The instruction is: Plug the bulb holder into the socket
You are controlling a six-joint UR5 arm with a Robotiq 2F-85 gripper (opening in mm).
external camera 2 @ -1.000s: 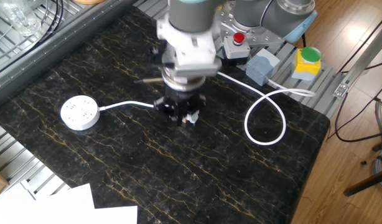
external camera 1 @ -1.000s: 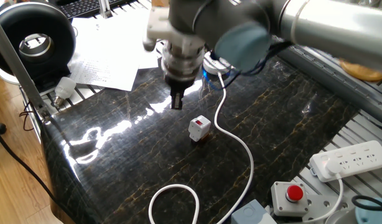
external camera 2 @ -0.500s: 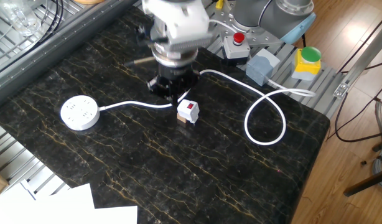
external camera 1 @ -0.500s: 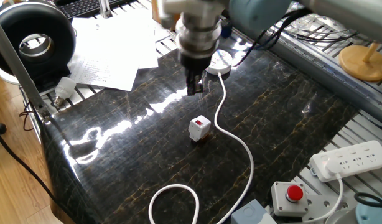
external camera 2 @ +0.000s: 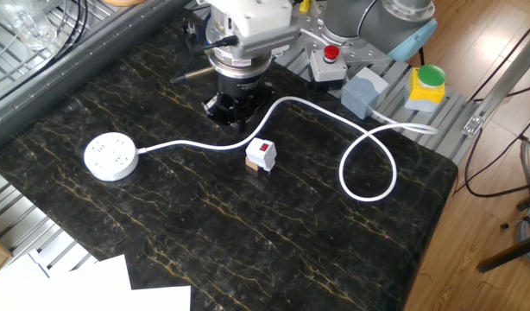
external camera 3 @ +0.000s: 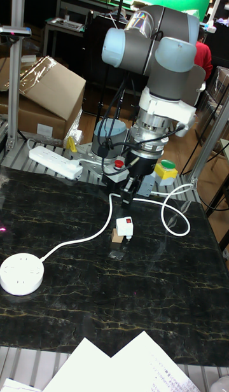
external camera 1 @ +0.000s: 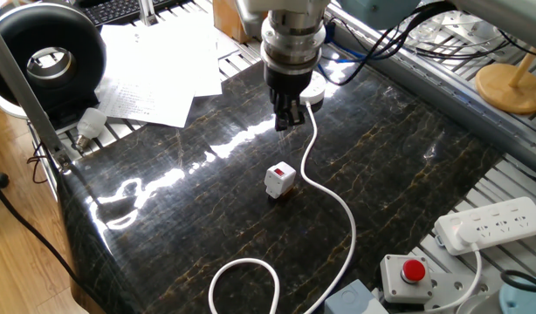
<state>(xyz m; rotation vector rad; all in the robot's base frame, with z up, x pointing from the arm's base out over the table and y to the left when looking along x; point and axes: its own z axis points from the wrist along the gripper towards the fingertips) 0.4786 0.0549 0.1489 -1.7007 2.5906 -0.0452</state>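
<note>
The bulb holder (external camera 1: 279,179) is a small white box with a red patch. It stands on a small brown cube in the middle of the dark table, also seen as the bulb holder (external camera 2: 261,155) and the bulb holder (external camera 3: 124,226). The round white socket (external camera 2: 110,156) lies far to the left, and its cord (external camera 2: 369,164) loops past the holder. My gripper (external camera 1: 287,118) hangs high above the holder, clear of it. Its fingers look pressed together with nothing between them. It shows again as the gripper (external camera 3: 130,195). In one fixed view the socket (external camera 1: 315,88) is partly hidden behind it.
A long white power strip (external camera 1: 495,222) and a red stop button (external camera 1: 413,272) sit at the table's edge. Papers (external camera 1: 154,78) and a white bulb (external camera 1: 91,122) lie beyond the far side. A grey box (external camera 2: 363,92) and a green button (external camera 2: 429,79) stand near the arm's base.
My gripper was to one side of the bulb holder and has risen and moved over it. The holder has stayed on its cube.
</note>
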